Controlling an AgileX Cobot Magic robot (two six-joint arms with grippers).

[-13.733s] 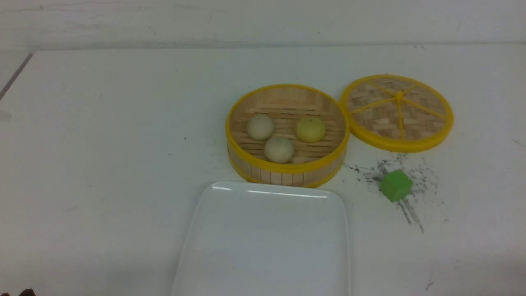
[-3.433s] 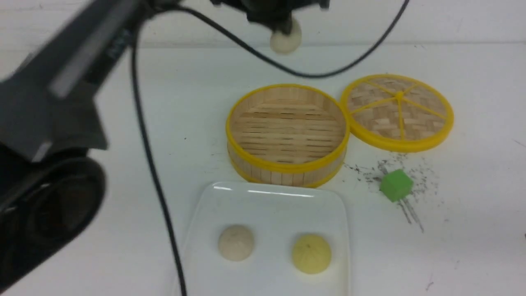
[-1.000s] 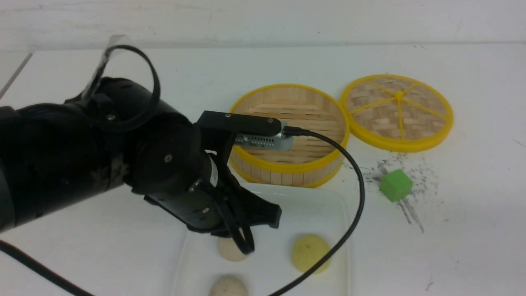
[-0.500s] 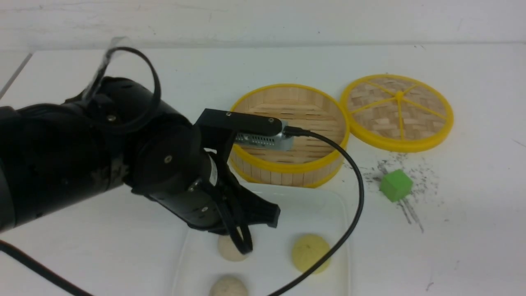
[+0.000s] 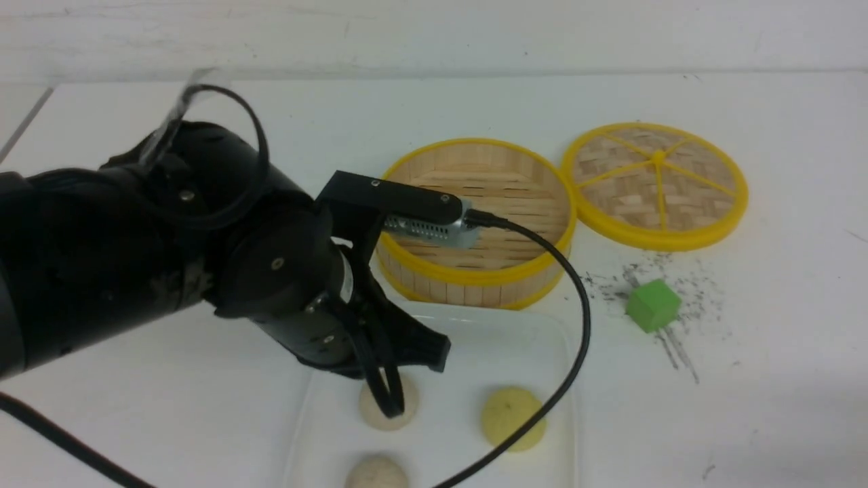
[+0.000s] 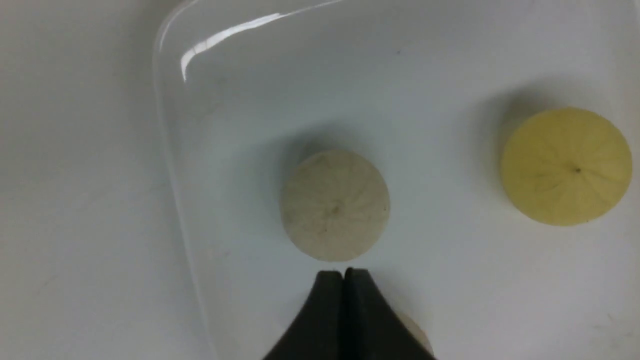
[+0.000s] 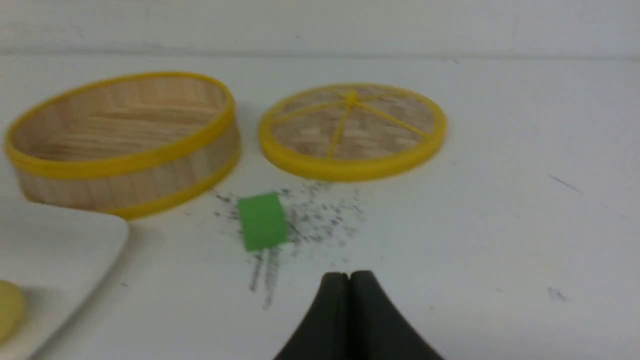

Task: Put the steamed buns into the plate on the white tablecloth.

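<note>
The left arm (image 5: 135, 257) reaches in from the left edge of the white tablecloth (image 5: 203, 420) toward the middle of its near edge. The forearm lies low and the wrist is bent so that the hand tips downward. The left gripper (image 6: 343, 273) hangs a hand's width above the surface, its two black fingers pressed flat against each other. The right gripper (image 7: 348, 274) is closed the same way, fingers touching along their length, poised over the cloth's right side; only its fingers show, in the right wrist view.
</note>
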